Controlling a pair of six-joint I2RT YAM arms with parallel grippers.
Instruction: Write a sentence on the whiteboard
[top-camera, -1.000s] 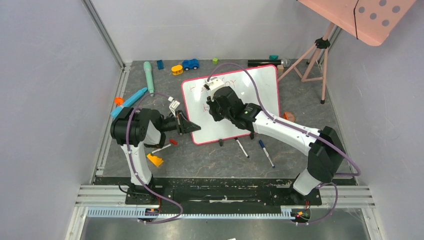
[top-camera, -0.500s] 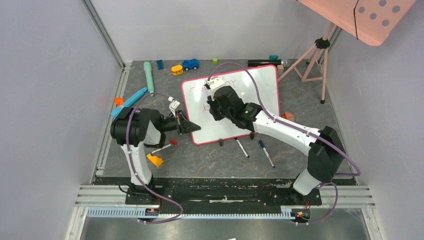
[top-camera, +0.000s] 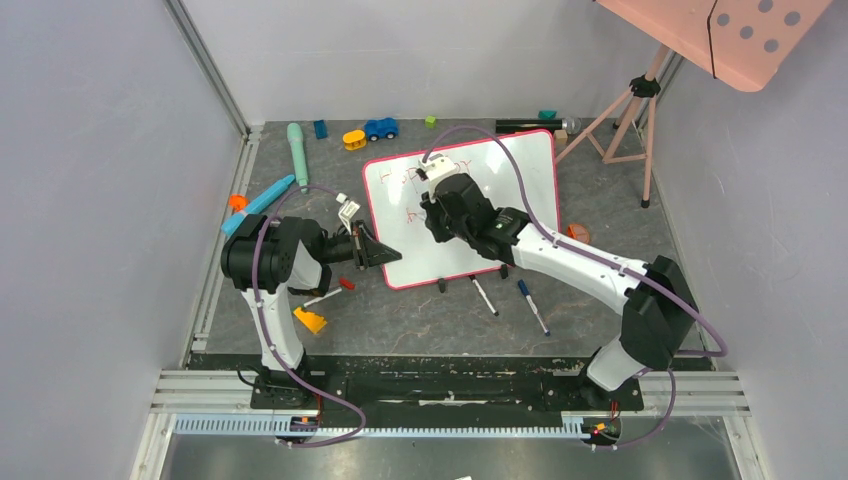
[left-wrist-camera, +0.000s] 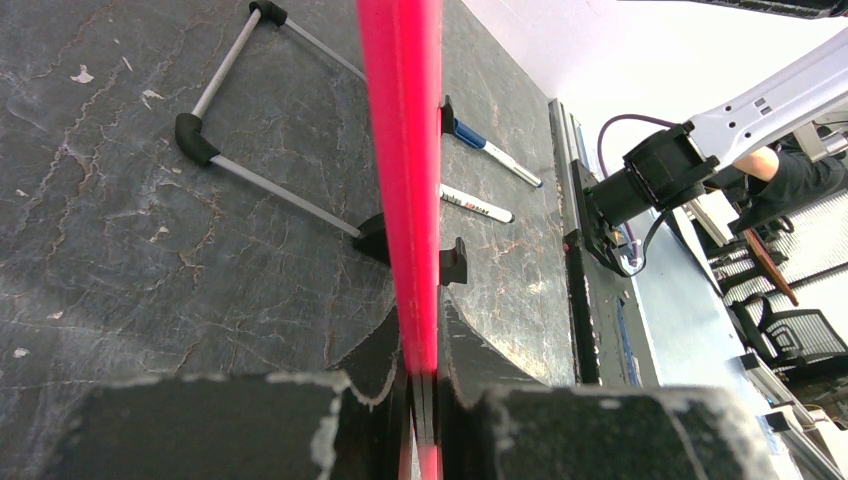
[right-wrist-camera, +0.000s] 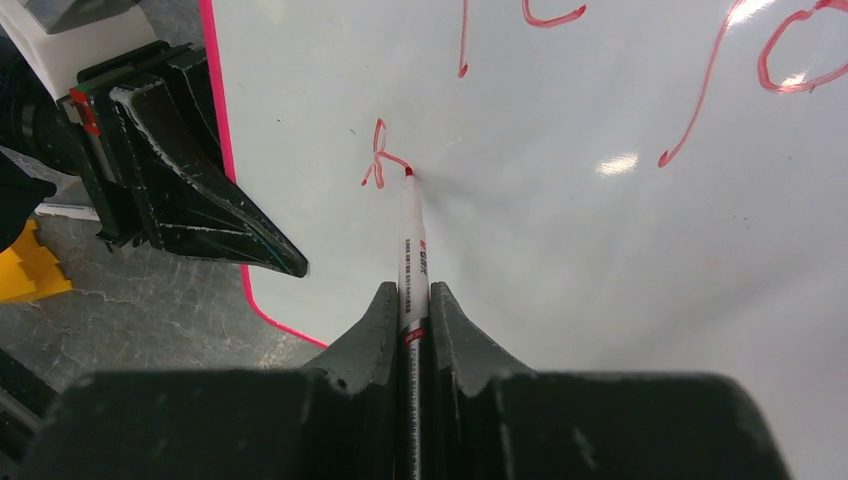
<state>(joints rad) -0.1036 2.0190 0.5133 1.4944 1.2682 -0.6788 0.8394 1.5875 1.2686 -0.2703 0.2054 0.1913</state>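
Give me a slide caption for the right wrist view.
Right claw shut on a red-tipped marker, tip touching the whiteboard at the red lettering; left claw clamps the board's edge.

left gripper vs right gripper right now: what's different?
Hold: the left gripper clamps the whiteboard by its red frame; the right gripper clamps a red marker.
Place: the left gripper sits at the whiteboard's left edge; the right gripper is over its white face, with the marker tip at a red stroke of the sentence.
Shared: both are shut on something.
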